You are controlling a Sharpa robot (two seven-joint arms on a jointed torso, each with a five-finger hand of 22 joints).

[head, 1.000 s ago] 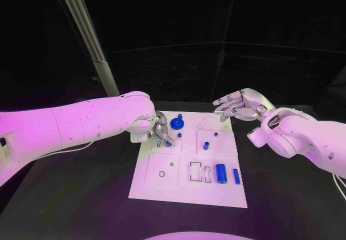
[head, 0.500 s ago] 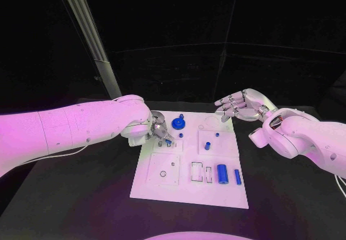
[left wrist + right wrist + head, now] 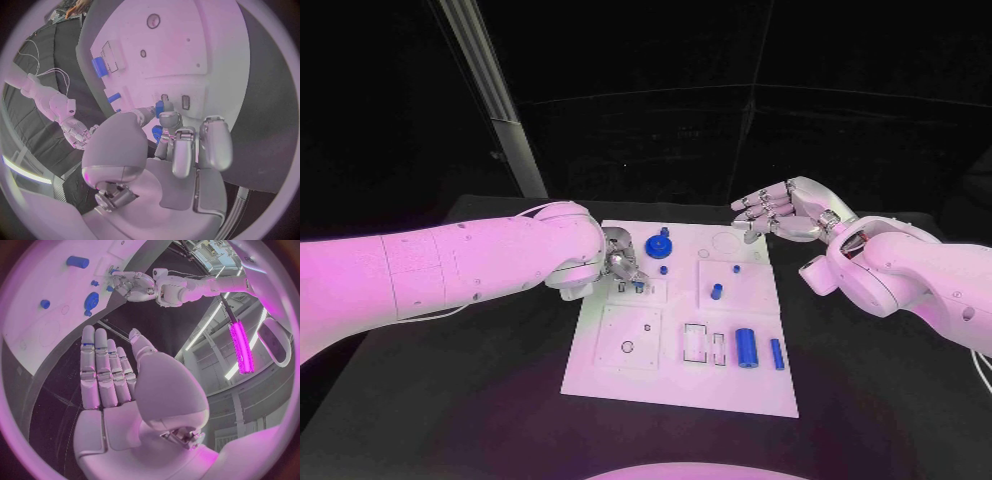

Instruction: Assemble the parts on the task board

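This looks like a robot lab. A black table (image 3: 473, 400) holds a white task board (image 3: 678, 375) with cut-out slots and small blue parts (image 3: 746, 346). It sits in a dark room with black walls. A metal pole (image 3: 480, 85) stands far behind the left hand's fingers (image 3: 620, 262). Long strip lights (image 3: 240, 347) and metal racks (image 3: 212, 252) show beyond the right hand's fingers (image 3: 103, 372).

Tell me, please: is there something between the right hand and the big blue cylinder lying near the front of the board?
Yes. The right hand hovers open beyond the task board's far right corner. Between it and the big blue cylinder lies a raised plate with two small blue pegs, standing slightly aside.
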